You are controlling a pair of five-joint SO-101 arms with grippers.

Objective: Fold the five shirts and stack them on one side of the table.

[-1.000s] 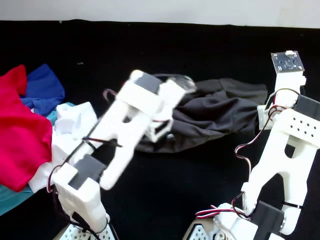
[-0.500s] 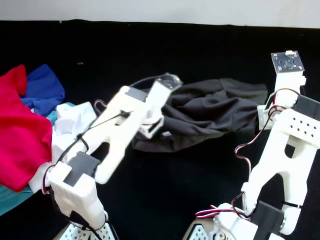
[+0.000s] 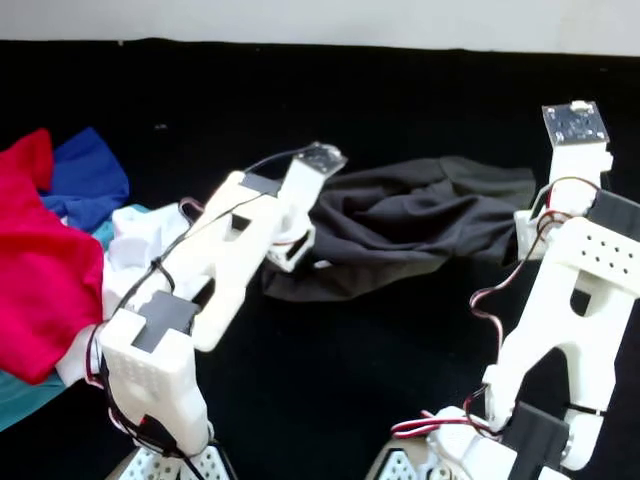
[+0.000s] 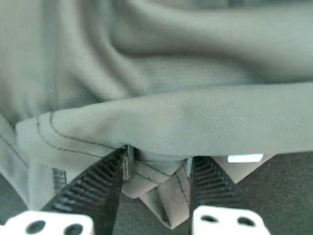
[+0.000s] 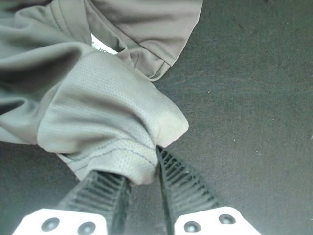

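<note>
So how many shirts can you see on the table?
5: black shirt mid-table; red shirt, blue shirt, white shirt and teal shirt heaped at left edge. Others may hide underneath.

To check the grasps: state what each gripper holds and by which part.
Only the right gripper holds the dark shirt, by a bunched edge; left gripper is still closing around a stitched hem fold.

Dark grey shirt (image 3: 420,225) lies crumpled mid-table; red shirt (image 3: 40,270), blue shirt (image 3: 90,180), white shirt (image 3: 150,240) and teal shirt (image 3: 20,400) heaped left

A black table (image 3: 400,100) (cloth-covered, perhaps) meets a pale wall (image 3: 320,20) behind.
</note>
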